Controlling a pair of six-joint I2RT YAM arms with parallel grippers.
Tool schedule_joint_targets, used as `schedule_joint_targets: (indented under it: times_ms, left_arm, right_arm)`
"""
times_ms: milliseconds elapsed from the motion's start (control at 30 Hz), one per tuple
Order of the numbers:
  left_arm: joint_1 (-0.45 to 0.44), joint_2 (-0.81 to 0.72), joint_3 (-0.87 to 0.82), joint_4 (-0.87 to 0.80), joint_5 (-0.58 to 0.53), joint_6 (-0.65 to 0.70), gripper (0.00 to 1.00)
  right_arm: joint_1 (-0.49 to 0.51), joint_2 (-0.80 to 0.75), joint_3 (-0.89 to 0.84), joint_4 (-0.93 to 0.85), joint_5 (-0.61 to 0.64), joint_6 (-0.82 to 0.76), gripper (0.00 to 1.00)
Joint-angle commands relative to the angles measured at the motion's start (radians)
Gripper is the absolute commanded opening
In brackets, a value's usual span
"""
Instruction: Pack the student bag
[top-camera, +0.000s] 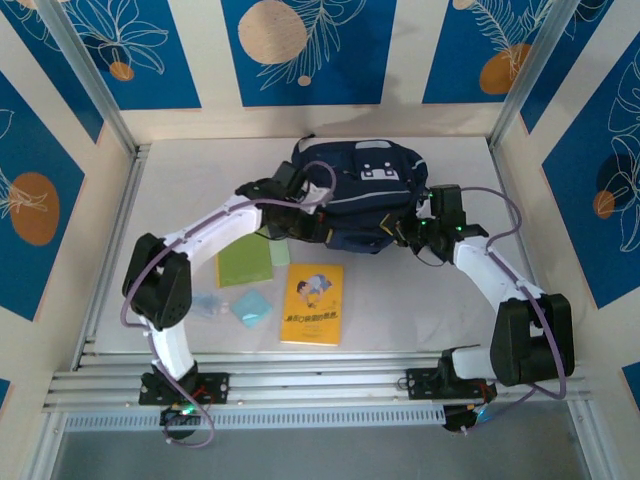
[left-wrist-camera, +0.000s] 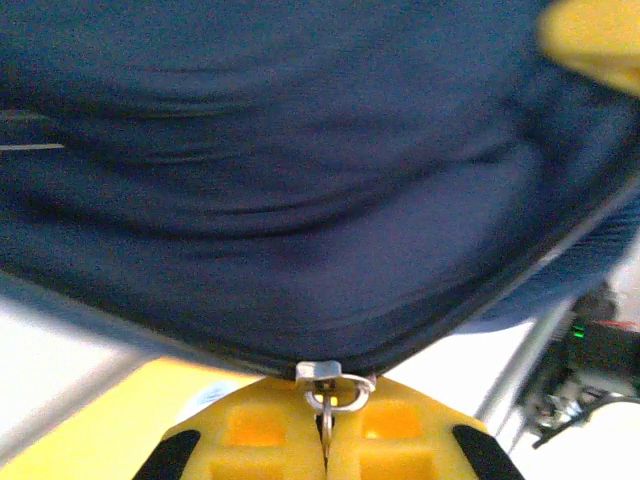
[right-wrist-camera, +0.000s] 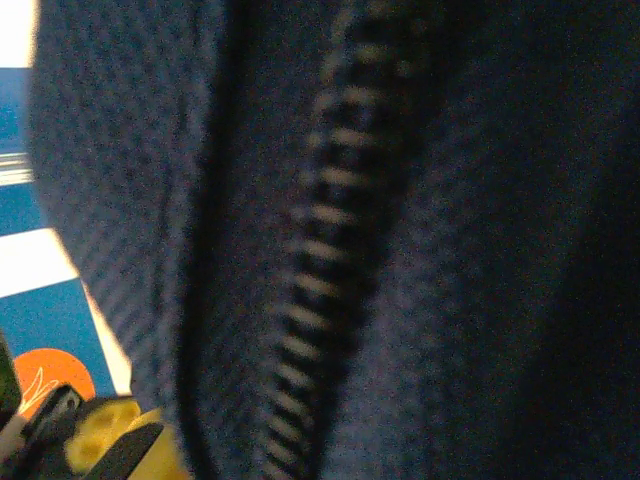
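Our left gripper (left-wrist-camera: 325, 425) pinches the silver metal zipper pull (left-wrist-camera: 333, 378) of the dark navy fabric student bag (left-wrist-camera: 300, 180), so we judge unzipping next needs a steady draw along the zip

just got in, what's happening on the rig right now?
Both arms are on the student bag. The left gripper is shut on its metal zipper pull; the right gripper is against the bag's right side, grip unclear. A yellow book, green notebook and pale blue packet lie on the table, not yet packed.
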Motion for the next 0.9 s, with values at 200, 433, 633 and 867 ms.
schedule_joint_targets:
  times_ms: [200,433,633,867]
  left_arm:
    - [0.201,0.061,0.051,-0.145,-0.190,0.204,0.00]
    - [0.289,0.115,0.020,0.126,-0.295,0.216,0.00]
    - [0.309,0.186,0.042,0.387,-0.384,0.100,0.00]
    - [0.337,0.396,0.278,0.358,-0.427,-0.045,0.00]
  right_arm:
    - [-0.093,-0.020,0.068,-0.128,-0.024,-0.253,0.00]
    - [-0.104,-0.030,0.059,-0.160,-0.115,-0.330,0.00]
    - [-0.105,-0.048,0.040,-0.191,-0.163,-0.356,0.00]
    - [-0.113,-0.087,0.030,-0.213,-0.164,-0.364,0.00]
